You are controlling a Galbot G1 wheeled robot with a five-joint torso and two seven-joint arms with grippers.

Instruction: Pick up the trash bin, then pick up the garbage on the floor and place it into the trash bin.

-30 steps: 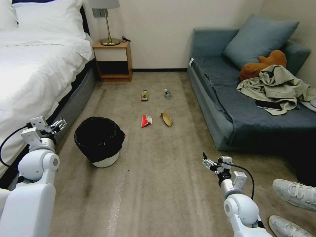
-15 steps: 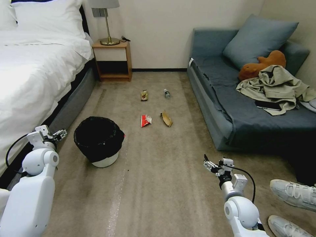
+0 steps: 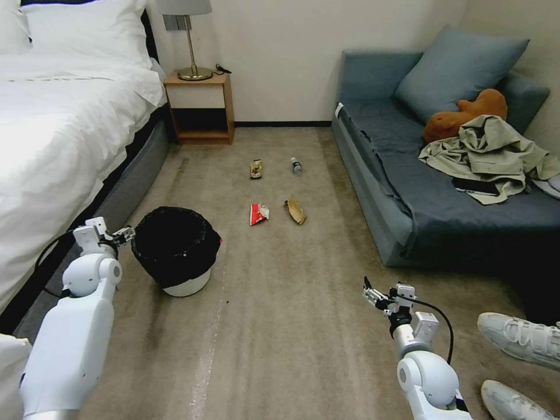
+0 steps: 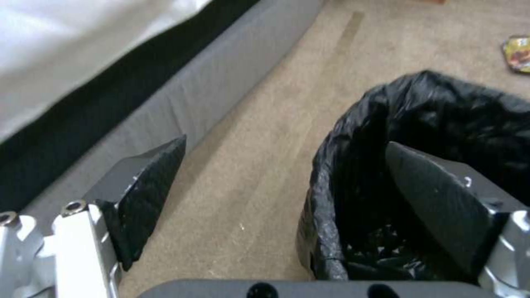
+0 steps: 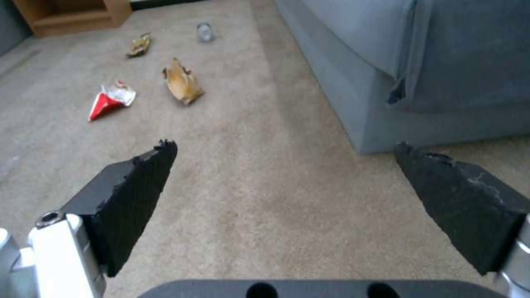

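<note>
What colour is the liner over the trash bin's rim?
Black, over a white trash bin; the liner shows best in the head view.

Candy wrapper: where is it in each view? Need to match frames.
Head: candy wrapper lies on the carpet, left of the bottle, in front of the nightstand.
Left wrist: on the carpet, beyond the bin, cut by the frame edge.
Right wrist: beyond the red wrapper, level with the bottle.
Shared landmark: the nightstand, in the head and right wrist views.

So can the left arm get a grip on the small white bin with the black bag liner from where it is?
Probably yes. The left gripper is open at the black-lined white trash bin, its fingers straddling the near rim with nothing between them.
</note>
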